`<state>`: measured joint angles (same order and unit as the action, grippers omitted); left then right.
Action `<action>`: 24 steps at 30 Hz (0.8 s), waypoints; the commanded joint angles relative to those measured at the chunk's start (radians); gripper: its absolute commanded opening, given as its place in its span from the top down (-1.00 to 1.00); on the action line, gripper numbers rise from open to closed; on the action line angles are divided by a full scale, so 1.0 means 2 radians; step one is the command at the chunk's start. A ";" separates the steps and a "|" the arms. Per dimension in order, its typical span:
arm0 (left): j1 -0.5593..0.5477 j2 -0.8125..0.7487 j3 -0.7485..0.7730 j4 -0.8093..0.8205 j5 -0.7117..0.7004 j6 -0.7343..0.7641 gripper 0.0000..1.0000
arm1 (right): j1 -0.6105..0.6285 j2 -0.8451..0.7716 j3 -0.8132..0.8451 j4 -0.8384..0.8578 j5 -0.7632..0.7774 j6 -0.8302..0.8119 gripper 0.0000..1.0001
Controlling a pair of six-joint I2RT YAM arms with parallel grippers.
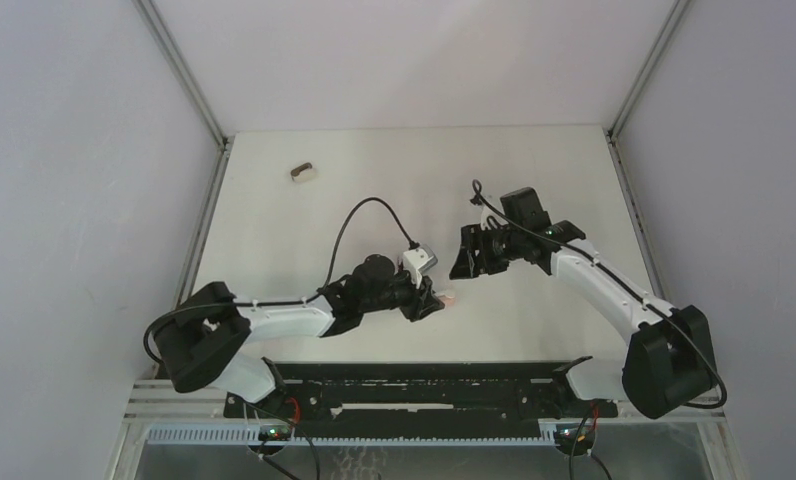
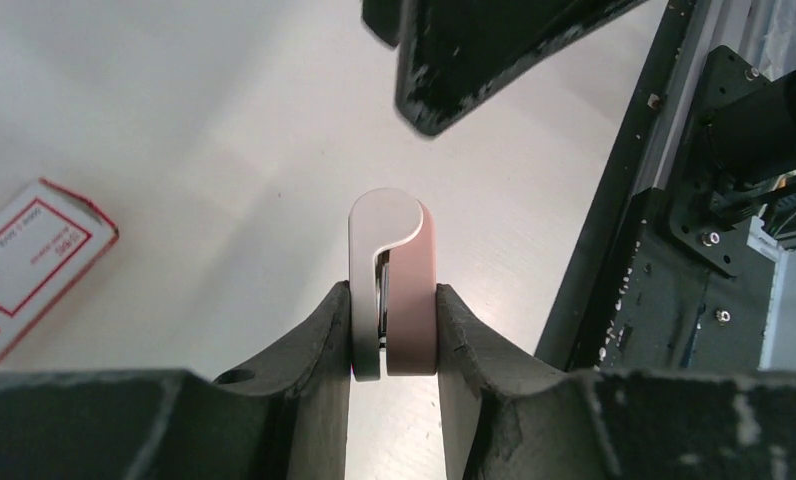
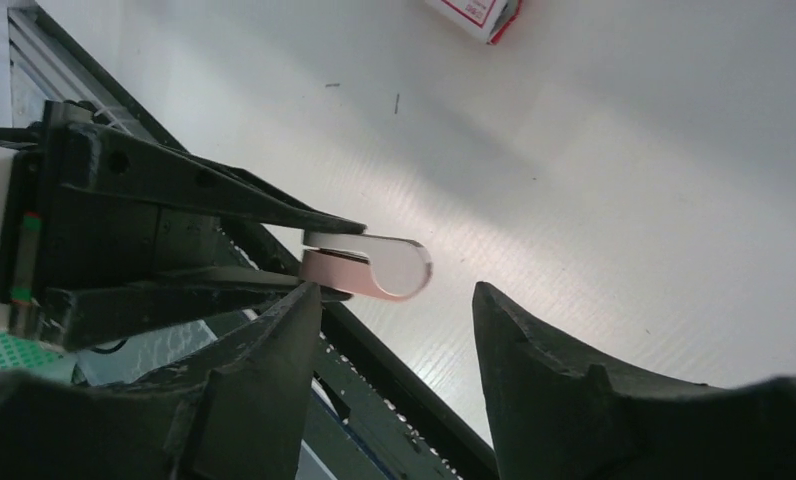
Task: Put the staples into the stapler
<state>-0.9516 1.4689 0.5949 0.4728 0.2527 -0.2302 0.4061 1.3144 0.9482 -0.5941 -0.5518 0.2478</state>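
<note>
Bright, diffuse light lit the white table (image 1: 374, 170); shadows were soft, and the nearest fingers (image 3: 264, 400) were slightly blurred.

Frame edges are cutting off the red-labelled box (image 2: 34, 262) in both wrist views. The left hand (image 2: 392, 305) is hiding the stapler's (image 2: 389, 225) rear.

The stapler (image 2: 394, 290) sits between the left gripper (image 1: 431, 299) fingers, at the bench (image 1: 374, 160) front middle. The right gripper (image 1: 467, 262) hangs just beyond it, apart. The staple box (image 1: 302, 172) lies near the table's middle.
</note>
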 commanded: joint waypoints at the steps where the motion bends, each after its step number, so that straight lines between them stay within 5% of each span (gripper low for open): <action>1: -0.001 -0.051 -0.012 -0.054 -0.025 -0.066 0.86 | -0.012 -0.038 -0.023 0.042 0.016 0.010 -0.16; 5: 0.006 -0.103 -0.039 -0.096 -0.043 -0.131 0.87 | 0.002 -0.080 -0.057 0.092 0.026 0.003 -0.27; 11: 0.075 -0.182 -0.098 -0.098 0.039 -0.242 0.86 | 0.046 -0.142 -0.109 0.185 0.032 -0.009 -0.56; 24: 0.197 -0.334 -0.129 -0.181 0.185 -0.275 0.86 | 0.203 -0.159 -0.125 0.239 0.108 -0.075 -0.66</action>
<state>-0.6228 0.8455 0.3717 0.1368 0.4831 -0.7403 0.7670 1.0313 0.7128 -0.1913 -0.3820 0.1658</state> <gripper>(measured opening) 0.359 0.832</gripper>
